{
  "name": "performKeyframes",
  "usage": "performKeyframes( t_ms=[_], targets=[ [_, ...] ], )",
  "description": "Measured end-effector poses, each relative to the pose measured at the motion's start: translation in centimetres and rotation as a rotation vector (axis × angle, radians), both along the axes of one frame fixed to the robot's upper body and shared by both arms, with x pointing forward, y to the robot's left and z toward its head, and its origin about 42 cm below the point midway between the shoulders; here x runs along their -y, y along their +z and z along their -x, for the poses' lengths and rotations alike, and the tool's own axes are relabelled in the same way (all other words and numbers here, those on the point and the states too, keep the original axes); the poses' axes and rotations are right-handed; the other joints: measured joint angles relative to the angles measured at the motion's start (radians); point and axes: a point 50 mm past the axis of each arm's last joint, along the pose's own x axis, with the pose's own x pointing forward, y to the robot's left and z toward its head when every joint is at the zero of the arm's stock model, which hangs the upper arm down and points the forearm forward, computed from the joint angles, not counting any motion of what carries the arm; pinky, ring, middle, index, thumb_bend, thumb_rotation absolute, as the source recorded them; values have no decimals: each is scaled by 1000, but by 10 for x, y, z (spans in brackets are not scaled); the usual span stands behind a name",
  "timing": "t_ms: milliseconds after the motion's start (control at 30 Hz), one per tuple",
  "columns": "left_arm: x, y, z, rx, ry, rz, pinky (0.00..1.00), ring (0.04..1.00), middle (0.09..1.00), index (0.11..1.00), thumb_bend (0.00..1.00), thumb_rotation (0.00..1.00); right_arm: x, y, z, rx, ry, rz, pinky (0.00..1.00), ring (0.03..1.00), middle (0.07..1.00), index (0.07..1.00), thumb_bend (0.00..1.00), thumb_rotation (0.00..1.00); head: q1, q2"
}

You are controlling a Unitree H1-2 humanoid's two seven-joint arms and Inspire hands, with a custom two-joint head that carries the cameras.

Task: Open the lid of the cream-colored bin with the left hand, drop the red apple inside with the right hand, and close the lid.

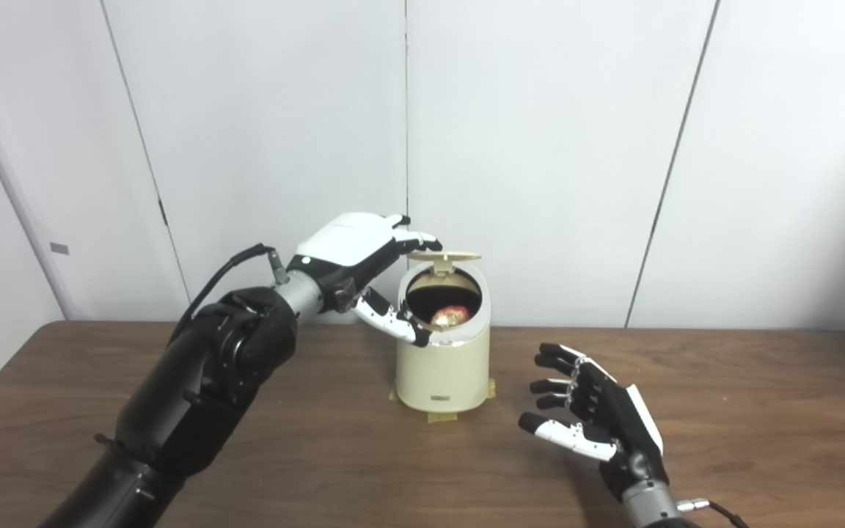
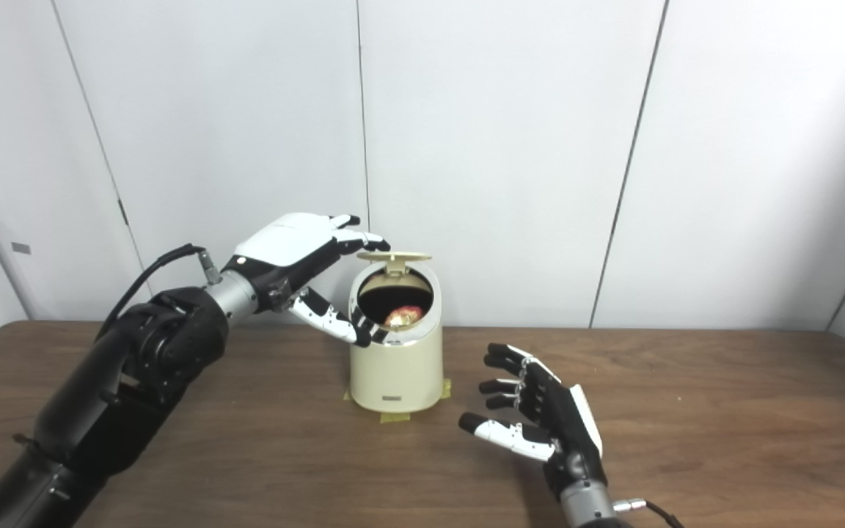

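Right hand (image 1: 593, 414) empty; apple (image 1: 450, 315) in bin (image 1: 443, 370)

Bright, even light; soft shadows; slightly soft focus throughout.

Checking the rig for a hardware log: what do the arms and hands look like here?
Both arms are bulky glossy black shells with a silver metal wrist cuff. The left hand has a white back shell with a small green light; fingers black and white. The right hand shows a black palm, white edge and white-segmented thumb. A black cable loops off each wrist.
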Motion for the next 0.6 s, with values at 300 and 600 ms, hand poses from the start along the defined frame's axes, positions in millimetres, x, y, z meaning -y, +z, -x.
performKeyframes(
  t_ms=[300, 600],
  targets=[
    [1, -10, 3, -6, -22, -16, 1000, 984, 878, 886, 930, 413, -4, 0, 0, 2, 4, -1, 582, 620, 768, 765, 859, 226, -3, 6],
    [3, -24, 8, -11, -50, -35, 1000, 981, 870, 879, 945, 434, -5, 0, 0, -2, 6, 6, 565, 612, 780, 772, 847, 222, -3, 6]
  ],
)
